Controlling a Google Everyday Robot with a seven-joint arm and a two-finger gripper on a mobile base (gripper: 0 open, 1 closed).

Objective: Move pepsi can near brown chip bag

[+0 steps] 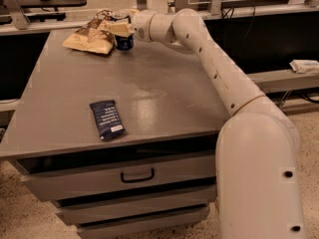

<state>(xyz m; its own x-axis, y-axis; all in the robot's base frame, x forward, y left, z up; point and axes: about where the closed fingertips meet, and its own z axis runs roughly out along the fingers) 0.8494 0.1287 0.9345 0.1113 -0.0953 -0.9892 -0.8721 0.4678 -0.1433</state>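
Observation:
The pepsi can [124, 41] stands upright at the far edge of the grey table [164, 88], right beside the brown chip bag [92, 35]. The bag lies crumpled at the far left of the tabletop, tan and brown with white lettering. My gripper [118, 28] is at the end of the white arm [209, 59] that reaches across from the right. It is opening at the pepsi can, with its tan fingers around the can's upper half. The can's top shows above the fingers. The can rests on or just above the tabletop.
A flat dark blue snack wrapper [106, 119] lies near the table's front edge, left of middle. The table has drawers [137, 176] below its front. Shelving and cables stand behind the table. A white object [304, 65] lies on a ledge at the right.

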